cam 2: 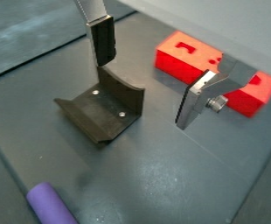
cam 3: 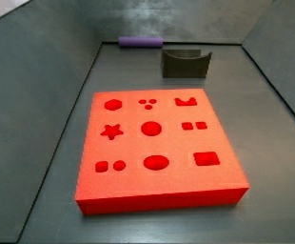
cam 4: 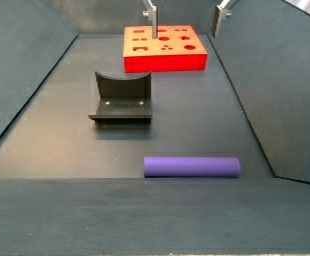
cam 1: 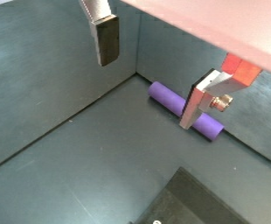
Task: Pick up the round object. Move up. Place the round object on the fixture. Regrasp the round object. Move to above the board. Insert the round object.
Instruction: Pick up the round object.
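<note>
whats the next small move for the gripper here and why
Probably travel the gripper over to the purple peg and descend on it. Its fingers stand open and empty, high above the floor, while the peg lies flat by the wall, apart from the fixture and the board.

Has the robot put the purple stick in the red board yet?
Not yet, nothing looks done. The purple peg lies on the floor by the wall, apart from the fixture. The gripper hangs open and empty above the floor. Picking up, resting it on the fixture, regrasping and inserting into the board all remain.
</note>
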